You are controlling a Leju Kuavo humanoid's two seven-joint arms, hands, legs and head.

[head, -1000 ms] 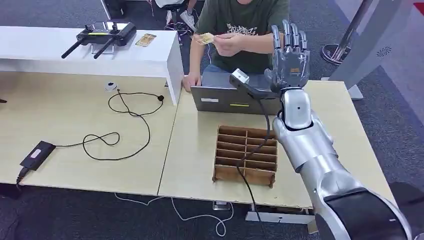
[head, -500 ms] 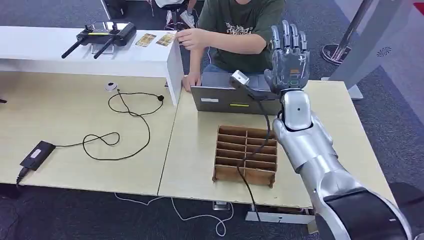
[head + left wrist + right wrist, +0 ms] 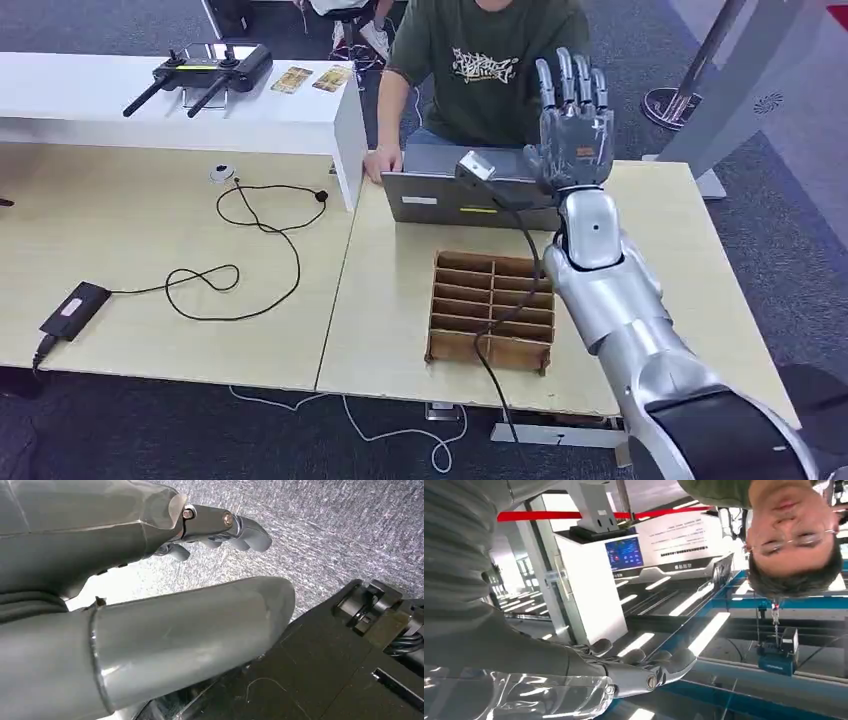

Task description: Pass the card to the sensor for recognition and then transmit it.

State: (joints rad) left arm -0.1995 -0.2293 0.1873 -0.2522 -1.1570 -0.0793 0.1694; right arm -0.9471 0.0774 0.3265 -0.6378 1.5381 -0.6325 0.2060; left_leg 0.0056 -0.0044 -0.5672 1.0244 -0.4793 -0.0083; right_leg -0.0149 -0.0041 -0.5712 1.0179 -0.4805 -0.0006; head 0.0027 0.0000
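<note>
1. The right hand (image 3: 572, 125) stands raised in the upper middle of the head view, fingers straight, apart and pointing up, with nothing in it. It is just in front of the person (image 3: 487, 62) seated behind the laptop (image 3: 452, 187).
2. Two cards (image 3: 312, 78) lie on the white shelf (image 3: 300, 112) in the upper left of the frame, beside the black remote controller (image 3: 200, 70) and well apart from the hand. No card is with the robot.
3. The sensor (image 3: 478, 165), a small light head on a dark stalk, sits just left of the raised hand, above the laptop's edge; its cable (image 3: 510, 300) runs down over the wooden divider tray (image 3: 492, 311).
4. The step in hand looks like waiting to receive a card. To do it well the hand should hold steady, with thumb and fingers apart, so a card can be slid in flat.
5. Closing should pinch the card by one edge, leaving its face bare for the sensor.
6. The sweep toward the sensor should be short and keep off the stalk and cable.
7. The left hand (image 3: 220, 527) hangs over grey carpet with fingers extended, holding nothing.
</note>
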